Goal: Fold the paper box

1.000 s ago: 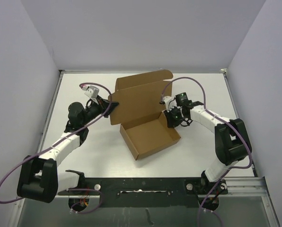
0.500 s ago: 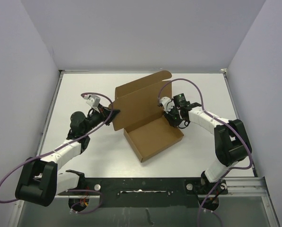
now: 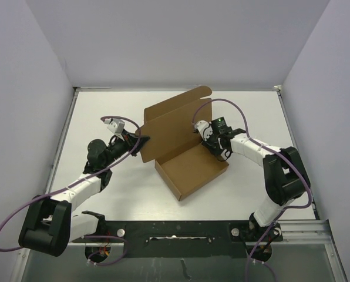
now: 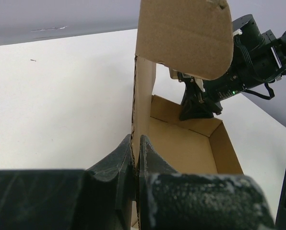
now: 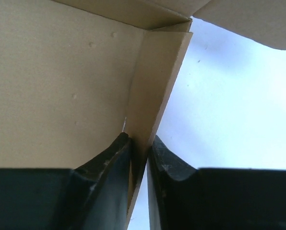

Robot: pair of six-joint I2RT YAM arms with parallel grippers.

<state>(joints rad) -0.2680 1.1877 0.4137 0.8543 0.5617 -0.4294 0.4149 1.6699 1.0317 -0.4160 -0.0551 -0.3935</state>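
On bench (image 3: pixel 245 106): box (image 3: pixel 191 167), lid (image 3: pixel 169 120) propped upright.
Left hand (image 4: pixel 136 144): clamped on lid edge, steadying it.
Right hand (image 5: pixel 139 140): narrow, loosely straddling side flap (image 5: pixel 157 81), likely guiding it.

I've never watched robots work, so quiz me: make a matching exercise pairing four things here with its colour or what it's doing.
1 left gripper
2 right gripper
3 box lid
4 table

A white
B standing upright
C pinching the lid's edge
D astride a side flap

Pairs: 1-C, 2-D, 3-B, 4-A
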